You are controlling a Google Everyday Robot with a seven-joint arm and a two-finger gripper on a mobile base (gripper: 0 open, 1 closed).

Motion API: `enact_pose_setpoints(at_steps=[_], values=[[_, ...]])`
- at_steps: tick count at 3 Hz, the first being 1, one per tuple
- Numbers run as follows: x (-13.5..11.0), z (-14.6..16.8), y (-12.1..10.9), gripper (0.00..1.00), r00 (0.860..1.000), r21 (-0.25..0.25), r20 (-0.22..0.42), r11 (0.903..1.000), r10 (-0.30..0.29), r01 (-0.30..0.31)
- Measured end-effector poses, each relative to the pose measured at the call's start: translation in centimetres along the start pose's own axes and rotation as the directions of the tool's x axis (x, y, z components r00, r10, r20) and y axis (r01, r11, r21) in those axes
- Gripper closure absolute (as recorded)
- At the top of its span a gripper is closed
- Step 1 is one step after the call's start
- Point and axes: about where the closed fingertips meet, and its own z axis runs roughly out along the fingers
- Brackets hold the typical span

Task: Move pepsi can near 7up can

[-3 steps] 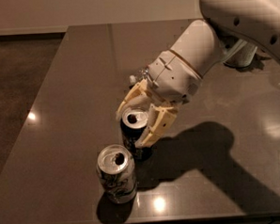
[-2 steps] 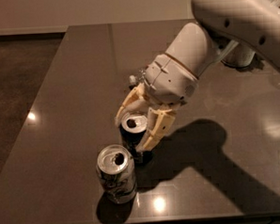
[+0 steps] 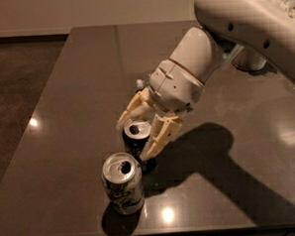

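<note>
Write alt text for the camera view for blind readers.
The gripper sits open around an upright pepsi can on a dark table, right beside an upright 7up can nearer the camera. The white arm reaches in from upper right.

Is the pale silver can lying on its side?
No, the 7up can stands upright with its top facing up, right beside the pepsi can, where the gripper sits.

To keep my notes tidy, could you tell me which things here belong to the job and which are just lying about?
Job: pepsi can, 7up can, gripper with jaws open around the pepsi can.
Lying about: pale object behind the arm, on the table.
</note>
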Motion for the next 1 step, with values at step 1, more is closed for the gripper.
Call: enact_pose_setpoints(at_steps=[1], values=[[-0.11, 0.09, -0.37, 0.00, 1.000, 0.013, -0.001, 0.9999, -0.002, 0.002]])
